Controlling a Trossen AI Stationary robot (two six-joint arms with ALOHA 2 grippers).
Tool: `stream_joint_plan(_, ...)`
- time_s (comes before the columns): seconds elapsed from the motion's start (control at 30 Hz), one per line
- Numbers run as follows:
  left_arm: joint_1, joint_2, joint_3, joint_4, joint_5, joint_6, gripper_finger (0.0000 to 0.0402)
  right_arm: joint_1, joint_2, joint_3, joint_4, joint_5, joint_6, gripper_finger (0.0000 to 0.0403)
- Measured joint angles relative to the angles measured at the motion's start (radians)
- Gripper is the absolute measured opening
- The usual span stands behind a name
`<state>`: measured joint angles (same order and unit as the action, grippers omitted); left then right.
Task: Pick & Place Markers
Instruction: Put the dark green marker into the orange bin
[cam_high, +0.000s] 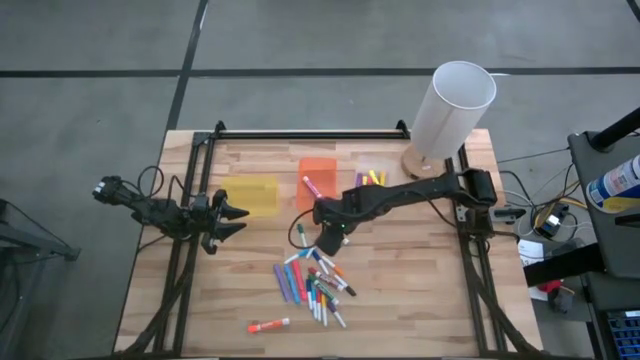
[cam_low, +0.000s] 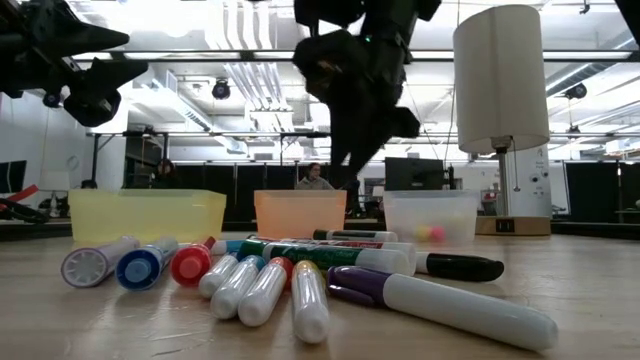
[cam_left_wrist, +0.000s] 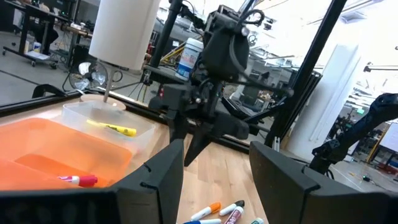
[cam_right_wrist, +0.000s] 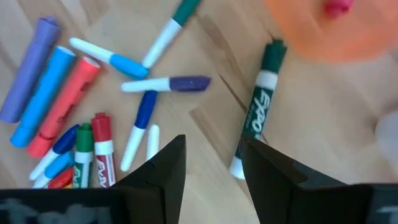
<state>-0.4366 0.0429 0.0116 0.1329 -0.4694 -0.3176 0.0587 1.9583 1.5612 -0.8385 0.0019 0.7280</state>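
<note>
Several markers (cam_high: 313, 283) lie in a loose heap on the wooden table, near its front middle. A green marker (cam_right_wrist: 257, 115) lies apart, just before the orange bin (cam_high: 318, 173), which holds a pink marker (cam_high: 311, 186). A red marker (cam_high: 268, 325) lies alone at the front. My right gripper (cam_right_wrist: 211, 146) hangs open above the table between the green marker and the heap, pointing steeply down, with nothing between its fingers. My left gripper (cam_high: 236, 216) waits open at the table's left, held level in the air.
A yellow bin (cam_high: 253, 194) stands left of the orange one. A clear bin (cam_high: 371, 180) to its right holds yellow and purple markers. A tall white cylinder (cam_high: 452, 108) on a round wooden base stands at the far right corner. Black frame rails run along the table's sides.
</note>
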Motion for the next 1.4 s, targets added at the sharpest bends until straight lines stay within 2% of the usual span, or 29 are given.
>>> stream_joint_plan(0.23, 0.000, 0.000, 0.000, 0.001, 0.000, 0.000, 0.0179, 0.002, 0.000, -0.093, 0.024, 0.027, 0.064, 0.0149)
stream_joint_plan(0.6, 0.000, 0.000, 0.000, 0.002, 0.000, 0.000, 0.0179, 0.002, 0.001, -0.246, 0.214, 0.027, 0.077, 0.0132)
stream_joint_plan(0.83, 0.000, 0.000, 0.000, 0.002, 0.000, -0.001, 0.0179, 0.002, 0.003, -0.303, 0.269, 0.027, 0.085, 0.0133)
stream_joint_plan(0.97, 0.000, 0.000, 0.000, 0.002, 0.000, -0.001, 0.0179, 0.002, 0.003, -0.311, 0.282, 0.027, 0.087, 0.0115)
stream_joint_plan(1.17, 0.000, 0.000, 0.000, 0.002, 0.000, -0.001, 0.0179, 0.002, 0.003, -0.304, 0.284, 0.016, 0.095, 0.0052)
stream_joint_plan(1.4, 0.000, 0.000, 0.000, 0.002, 0.000, -0.001, 0.0179, 0.018, 0.002, -0.238, 0.273, -0.059, 0.094, 0.0049)
